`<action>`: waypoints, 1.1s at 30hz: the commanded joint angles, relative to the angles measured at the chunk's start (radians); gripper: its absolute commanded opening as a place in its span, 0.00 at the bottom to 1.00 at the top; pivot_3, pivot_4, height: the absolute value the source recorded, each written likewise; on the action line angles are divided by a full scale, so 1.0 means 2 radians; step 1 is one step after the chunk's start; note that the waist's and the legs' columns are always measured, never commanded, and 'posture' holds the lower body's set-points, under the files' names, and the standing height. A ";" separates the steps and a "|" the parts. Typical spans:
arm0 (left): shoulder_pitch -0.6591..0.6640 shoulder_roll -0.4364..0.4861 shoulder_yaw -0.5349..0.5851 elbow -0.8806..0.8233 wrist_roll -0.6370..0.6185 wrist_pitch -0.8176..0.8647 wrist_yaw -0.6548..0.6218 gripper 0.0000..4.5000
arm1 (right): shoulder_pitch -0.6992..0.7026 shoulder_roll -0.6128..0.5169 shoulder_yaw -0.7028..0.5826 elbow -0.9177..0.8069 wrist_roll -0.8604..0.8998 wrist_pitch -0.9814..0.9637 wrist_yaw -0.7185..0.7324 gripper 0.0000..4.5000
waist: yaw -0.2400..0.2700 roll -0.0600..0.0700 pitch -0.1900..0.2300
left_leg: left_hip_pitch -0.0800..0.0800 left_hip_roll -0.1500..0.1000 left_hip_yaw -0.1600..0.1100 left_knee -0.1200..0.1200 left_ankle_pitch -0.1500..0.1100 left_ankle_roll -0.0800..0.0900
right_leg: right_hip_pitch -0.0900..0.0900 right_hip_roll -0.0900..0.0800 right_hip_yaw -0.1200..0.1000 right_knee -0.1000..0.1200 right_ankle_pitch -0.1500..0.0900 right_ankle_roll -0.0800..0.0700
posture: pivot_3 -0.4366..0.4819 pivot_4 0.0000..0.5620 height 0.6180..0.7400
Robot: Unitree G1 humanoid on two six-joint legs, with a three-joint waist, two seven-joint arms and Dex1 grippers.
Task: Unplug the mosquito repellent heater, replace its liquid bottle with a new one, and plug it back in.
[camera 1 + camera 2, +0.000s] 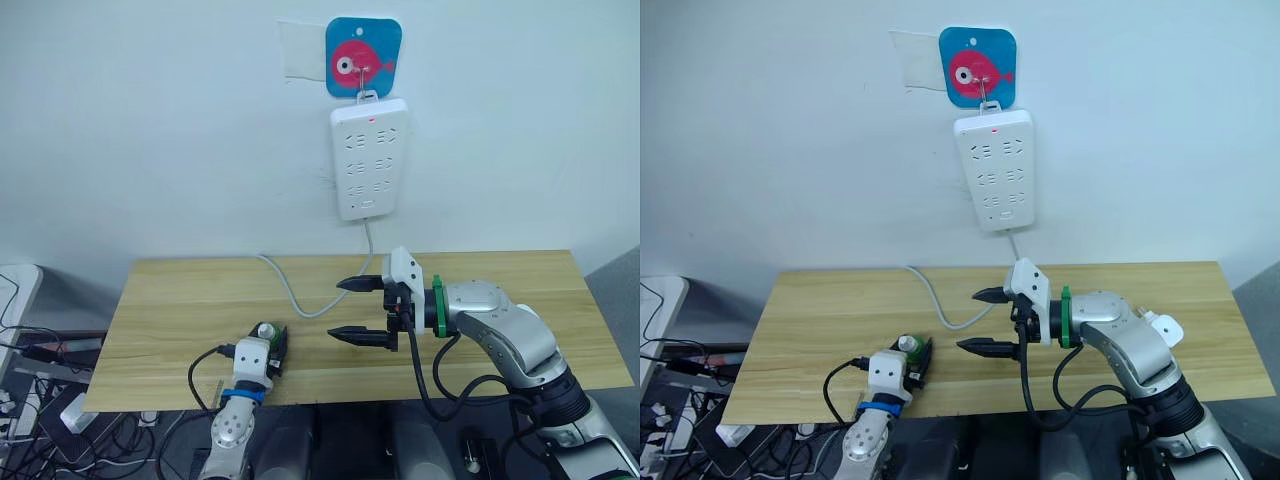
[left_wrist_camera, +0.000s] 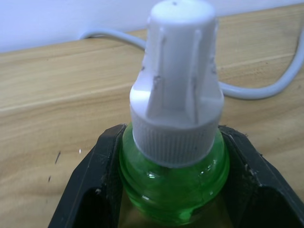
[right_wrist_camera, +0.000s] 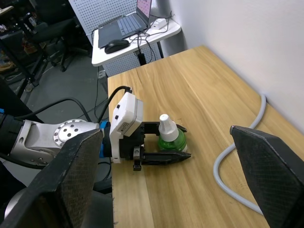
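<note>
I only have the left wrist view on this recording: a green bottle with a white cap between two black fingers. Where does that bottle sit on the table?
Observer: The bottle stands upright near the front edge of the wooden table, toward the robot's left side, with the left gripper shut on it.
Operator: And the other arm?
Observer: The right gripper hangs open over the middle of the table, holding nothing.
Operator: Anything plugged into the power strip?
Observer: The power strip hangs on the wall with every visible socket free; its grey cable trails onto the table.
</note>
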 commanded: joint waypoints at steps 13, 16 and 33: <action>-0.062 0.134 -0.088 -0.373 -0.084 0.318 -0.236 0.50 | -0.001 0.056 0.002 0.020 -0.070 -0.053 -0.093 1.00 | -0.005 0.001 0.006 | -0.001 0.000 0.000 0.000 0.001 -0.001 | 0.000 0.001 0.000 0.001 0.000 0.000 | 0.45 0.53 1.00; -0.094 0.150 -0.095 -0.400 -0.107 0.383 -0.268 0.50 | 0.003 0.082 0.008 0.016 -0.079 -0.053 -0.116 1.00 | -0.008 0.001 0.006 | -0.001 0.000 0.000 0.000 0.001 -0.001 | 0.000 0.003 0.001 0.001 0.000 0.000 | 0.44 0.52 1.00; -0.110 0.156 -0.103 -0.445 -0.128 0.454 -0.318 0.50 | 0.031 0.119 -0.002 -0.005 -0.078 -0.052 -0.171 0.63 | -0.010 0.001 0.006 | -0.001 0.001 0.000 -0.001 0.002 -0.003 | -0.001 0.003 0.001 0.001 0.001 -0.001 | 0.38 0.46 1.00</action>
